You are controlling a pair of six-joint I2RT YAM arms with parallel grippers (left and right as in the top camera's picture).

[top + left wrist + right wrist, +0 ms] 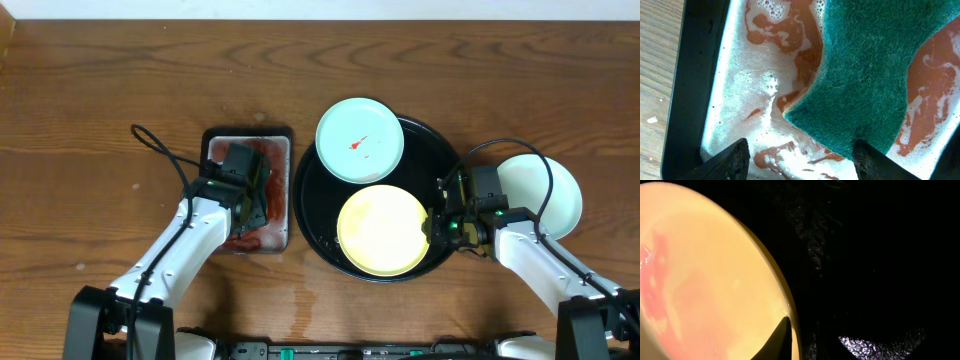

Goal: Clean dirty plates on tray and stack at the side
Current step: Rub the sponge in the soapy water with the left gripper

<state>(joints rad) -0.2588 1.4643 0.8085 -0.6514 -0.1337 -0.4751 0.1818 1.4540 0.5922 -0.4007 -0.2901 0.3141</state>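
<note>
A brown wooden table (100,80) carries everything. At its middle sits the large round glossy black tray (310,215), its raised rim showing on the left.

Two plates are on it. The small round yellow plate (380,230) lies flat in the near half of the black tray. The small round pale aqua plate with a red smear (360,140) sits at the far left, its edge overhanging the rim. A second pale round plate (565,200) rests on the table to the right of the black tray, off it and partly hidden by the right arm.

Left of the black tray, just beside it, is the small rectangular dark-rimmed sponge tray (210,140), filled with foamy red-stained water. In the left wrist view a green scouring sponge (865,75) lies in that water, reaching from the far right toward the near right finger.

The left gripper (252,205) hangs over the sponge tray with its jaws spread wide. The two dark fingertips (735,160) stand far apart and nothing is pinched between them.

The right gripper (437,228) is at the right edge of the yellow plate. In the right wrist view one dark fingertip (781,340) lies at that plate's rim, over a surface with faint pink smears. The other finger is lost against the black tray (880,255), so I cannot tell whether the rim is pinched.
</note>
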